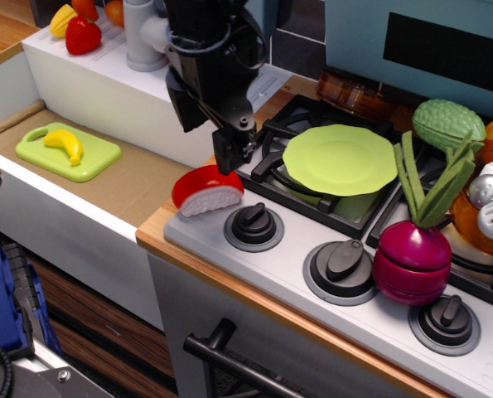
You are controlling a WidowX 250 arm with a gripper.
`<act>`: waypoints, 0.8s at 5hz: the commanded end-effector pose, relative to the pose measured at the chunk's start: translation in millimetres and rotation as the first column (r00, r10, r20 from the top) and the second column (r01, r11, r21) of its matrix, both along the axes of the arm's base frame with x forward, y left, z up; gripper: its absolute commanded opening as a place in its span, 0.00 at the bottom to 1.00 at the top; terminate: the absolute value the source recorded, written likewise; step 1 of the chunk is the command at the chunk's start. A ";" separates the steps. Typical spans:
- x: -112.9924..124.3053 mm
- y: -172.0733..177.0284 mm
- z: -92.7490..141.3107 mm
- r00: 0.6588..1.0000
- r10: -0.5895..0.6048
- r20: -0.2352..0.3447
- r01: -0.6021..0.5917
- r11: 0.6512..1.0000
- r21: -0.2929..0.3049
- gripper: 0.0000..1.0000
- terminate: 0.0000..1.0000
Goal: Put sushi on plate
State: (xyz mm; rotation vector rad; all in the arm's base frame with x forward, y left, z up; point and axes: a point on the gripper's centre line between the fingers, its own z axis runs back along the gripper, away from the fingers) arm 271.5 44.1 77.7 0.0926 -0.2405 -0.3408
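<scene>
Sushi (206,190) sits mid-frame, ungrasped; fingers (232,148) above, grip state unclear, should straddle its sides squarely before lifting toward plate (340,159).

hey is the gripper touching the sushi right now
Cannot tell. The only view shows the gripper tip just above and behind the sushi, overlapping its top edge, so neither contact nor a gap shows. The plate sits empty on the burner.
</scene>
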 end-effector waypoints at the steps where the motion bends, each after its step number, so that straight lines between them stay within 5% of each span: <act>1: 6.6 10.7 -8.1 0.999 -0.018 0.033 0.019 1.000 -0.020 1.00 0.00; 4: -4.8 14.1 -28.7 0.998 -0.019 0.065 0.023 0.998 -0.064 1.00 0.00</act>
